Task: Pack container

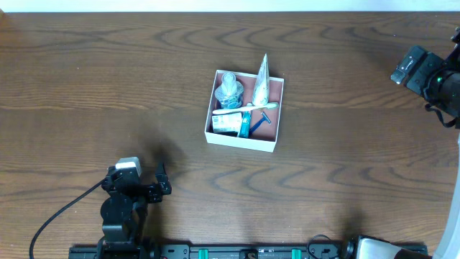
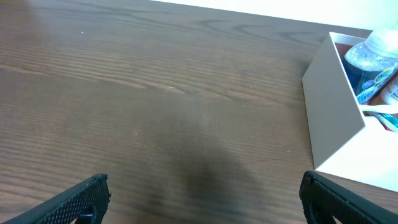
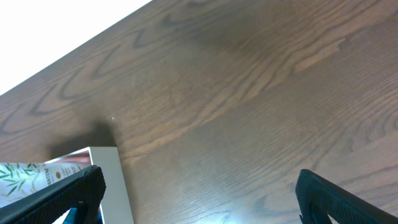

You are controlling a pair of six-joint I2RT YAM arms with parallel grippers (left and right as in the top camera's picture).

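Observation:
The container [image 1: 241, 141], a shallow white-walled box with a reddish-brown inside, stands at mid-table. It holds a clear bottle [image 1: 229, 91], a pointed tube [image 1: 261, 83], a blue razor [image 1: 257, 122], a white toothbrush [image 1: 248, 108] and a green-and-white carton [image 1: 226, 124]. My left gripper [image 1: 136, 178] is open and empty, low at the front left, well away from the box. In the left wrist view its jaws [image 2: 205, 199] stand wide apart, with the box wall [image 2: 333, 106] at right. My right gripper [image 1: 406, 70] is open and empty at the far right. The right wrist view [image 3: 199, 193] shows the box corner [image 3: 115, 180] at lower left.
Bare dark wood table [image 1: 86, 86] surrounds the box on all sides. The arm bases and a cable [image 1: 50, 216] sit along the front edge. The table's far edge runs along the top of the overhead view.

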